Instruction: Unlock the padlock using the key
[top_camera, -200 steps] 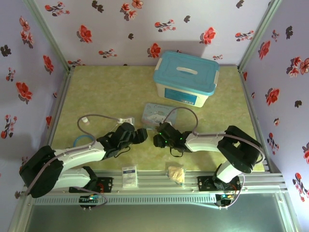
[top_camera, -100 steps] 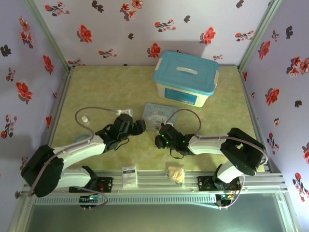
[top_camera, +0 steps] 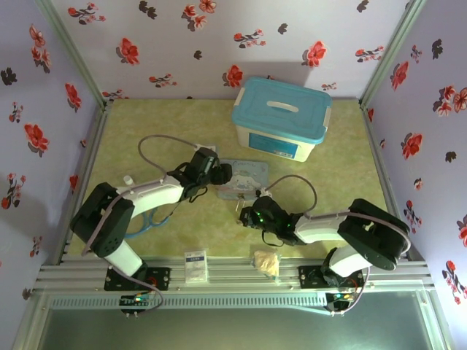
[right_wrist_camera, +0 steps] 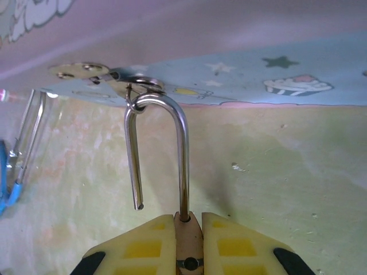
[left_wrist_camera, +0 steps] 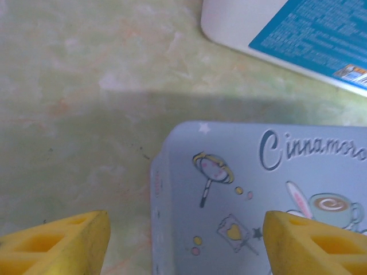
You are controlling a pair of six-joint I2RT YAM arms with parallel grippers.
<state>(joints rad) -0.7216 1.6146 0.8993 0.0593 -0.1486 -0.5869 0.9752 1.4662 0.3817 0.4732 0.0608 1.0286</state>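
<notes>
Farthest left, the left arm reaches forward and inward across the pale green marbled table (left_wrist_camera: pixel 86 86). The left gripper (left_wrist_camera: pixel 186 224) hovers low, its yellow fingers spread wide and holding nothing. They straddle a corner of the flat pale-blue cartoon tin (left_wrist_camera: pixel 258 195), and we judge it is poised to steady that tin. Further right, the right arm lies low, folded toward the centre. The right gripper (right_wrist_camera: pixel 188 220) is pinched tight on the body of the tiny brass padlock (right_wrist_camera: pixel 182 154), held shackle-forward just off the tin's edge. The shackle's shorter leg hangs free, so the lock looks sprung to us. The shackle hooks through a small ring (right_wrist_camera: pixel 141 86) on the little metal latch (right_wrist_camera: pixel 79 70), which is fixed to the tin.
</notes>
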